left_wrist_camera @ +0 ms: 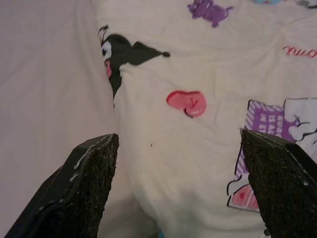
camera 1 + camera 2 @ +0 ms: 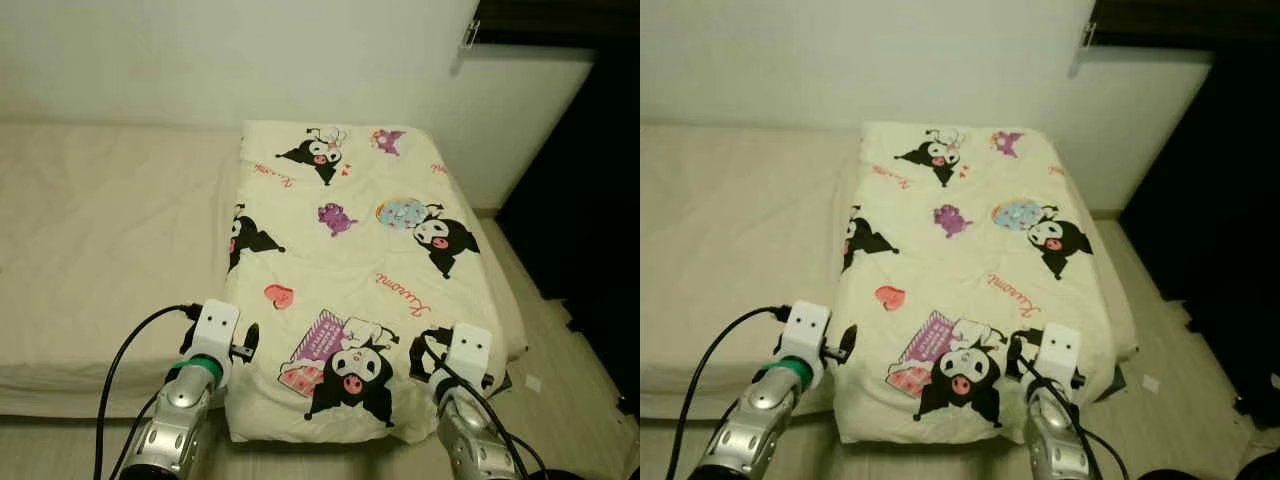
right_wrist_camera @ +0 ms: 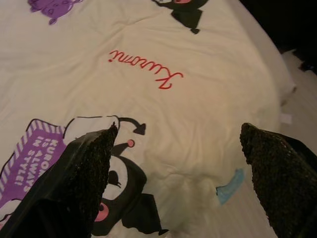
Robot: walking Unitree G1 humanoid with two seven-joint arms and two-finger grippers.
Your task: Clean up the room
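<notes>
The folded cartoon-print blanket (image 2: 350, 270) lies along the right edge of the bed (image 2: 100, 250). Left pincer (image 1: 173, 188) and right pincer (image 3: 173, 183), both wide open and empty, are spread over its near corners, probably to grasp them.

- A bed (image 2: 90, 240) with a plain beige sheet stands against the wall.
- A folded cream blanket (image 2: 350, 270) with cartoon prints lies along the bed's right edge, reaching over its front edge.
</notes>
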